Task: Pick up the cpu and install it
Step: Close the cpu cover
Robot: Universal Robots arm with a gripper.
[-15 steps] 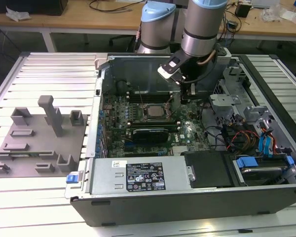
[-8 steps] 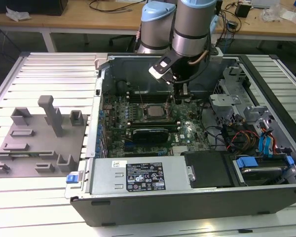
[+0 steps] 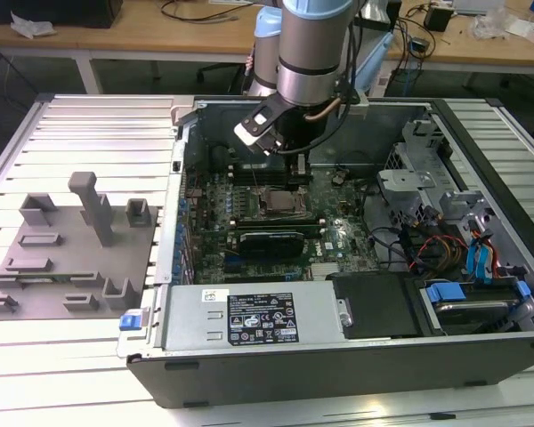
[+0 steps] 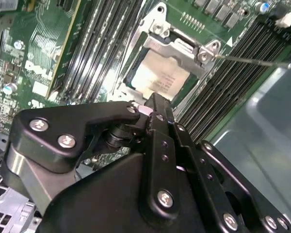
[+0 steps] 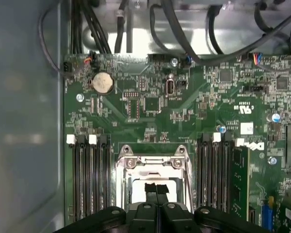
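Hovering above socket: black bolted end effector [image 5: 156, 187], fingers pressed together, gripping nothing. Directly beneath: cpu [image 4: 157, 77], flat square, pale silver top, seated within bright steel socket frame [image 4: 177, 47]. Surrounding: green motherboard [image 5: 150, 104], black ribbed memory slots [image 5: 89, 179], grey case [image 3: 338, 360], ridged metal table [image 3: 89, 142].

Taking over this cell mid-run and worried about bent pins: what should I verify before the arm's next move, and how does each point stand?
1. cpu lies inside the socket frame: ok, its silver top shows within the frame.
2. tool lined up over the socket frame: ok in both wrist views.
3. tool empty: ok, fingers shut, nothing between them.
4. tool touching the cpu: cannot tell.
5. cpu seated flat: cannot tell; the tool hides part of it.
6. lever latched: cannot tell.
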